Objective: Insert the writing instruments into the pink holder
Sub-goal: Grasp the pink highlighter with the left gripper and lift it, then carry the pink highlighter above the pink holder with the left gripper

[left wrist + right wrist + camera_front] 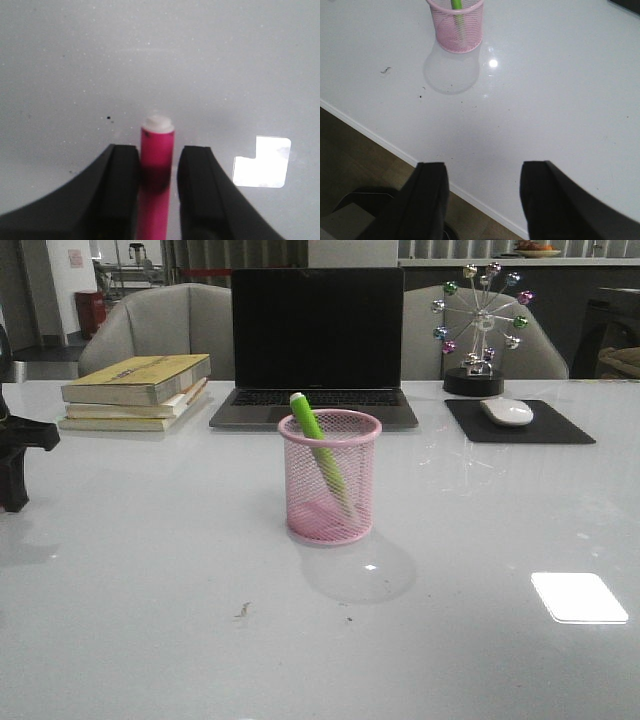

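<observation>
Left jaws [156, 170] clamp the pink marker [156, 175] between them; right jaws [482, 200] gape wide, holding nothing.

A pink wire-mesh cylindrical pen cup [330, 477] stands mid-table with a lime green marker pen [320, 452] leaning inside it. Behind sit an open black-screened laptop [316, 348], stacked yellow-covered books [137, 392] and a white mouse [507, 411] on a black pad [520, 423].

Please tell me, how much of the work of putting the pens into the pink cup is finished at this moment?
About half. The lime green marker already leans inside the pink holder. The left gripper is shut on the hot pink marker, which must still go into the holder. The right gripper is open and empty near the table edge.
</observation>
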